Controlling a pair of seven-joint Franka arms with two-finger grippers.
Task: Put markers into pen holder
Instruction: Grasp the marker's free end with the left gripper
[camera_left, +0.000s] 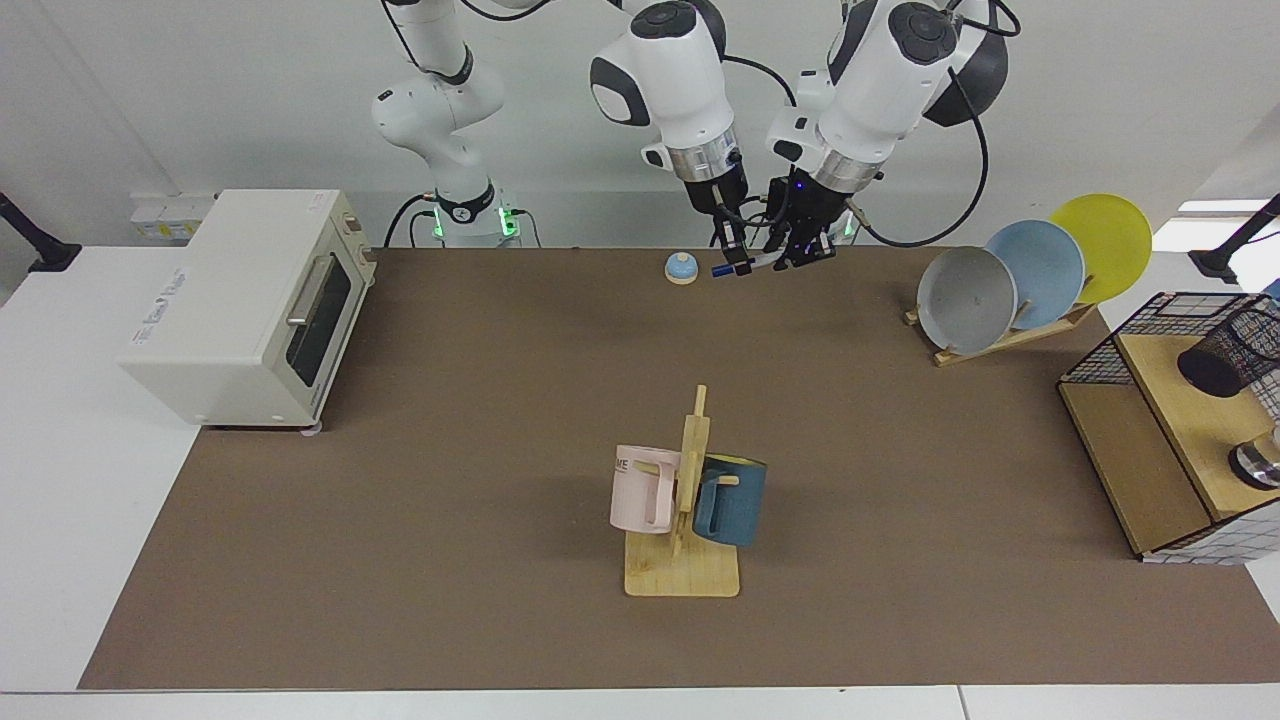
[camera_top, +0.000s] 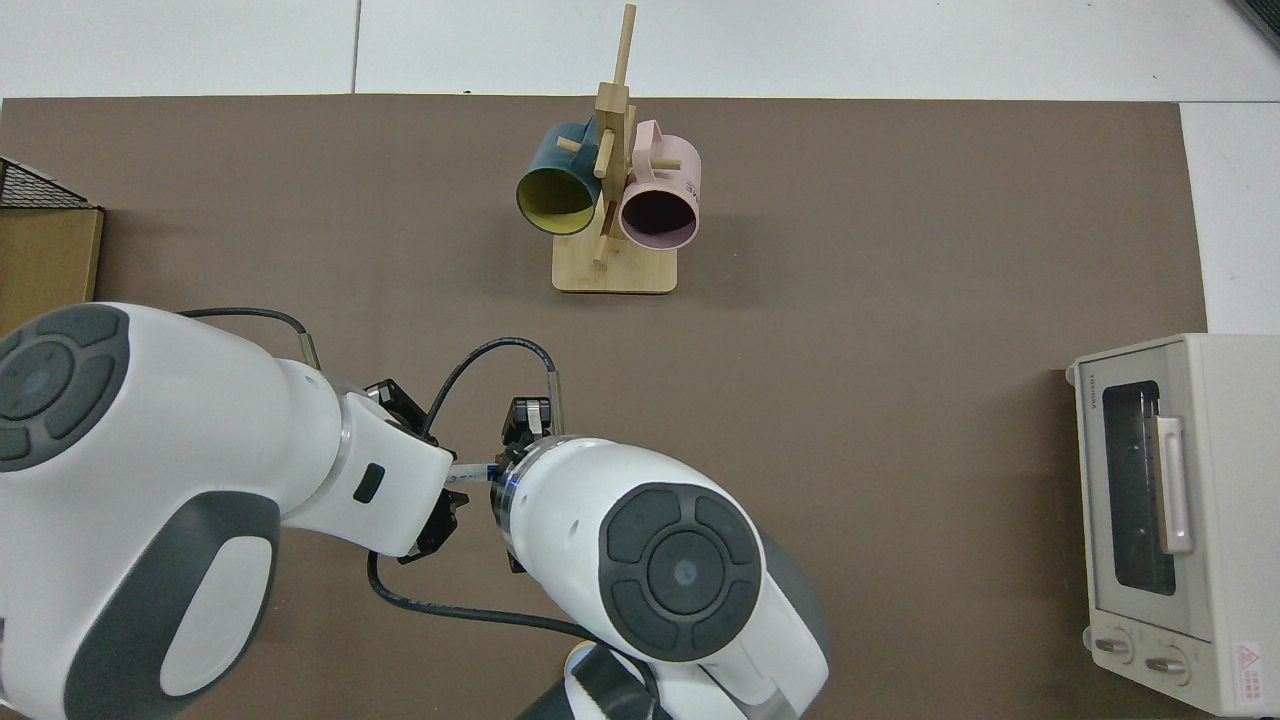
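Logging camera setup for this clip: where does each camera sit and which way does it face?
Facing view: across the table, looking at both arm bases; left end effector and right end effector meet at the marker.
Top view: overhead, looking straight down; both arms' wrist housings fill the lower part.
Shared: mug rack, toaster oven, marker.

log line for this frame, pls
stage: handover | marker: airborne between both hands | right hand: shut on marker | left hand: at marker's other end | pen holder: on shelf, no marker
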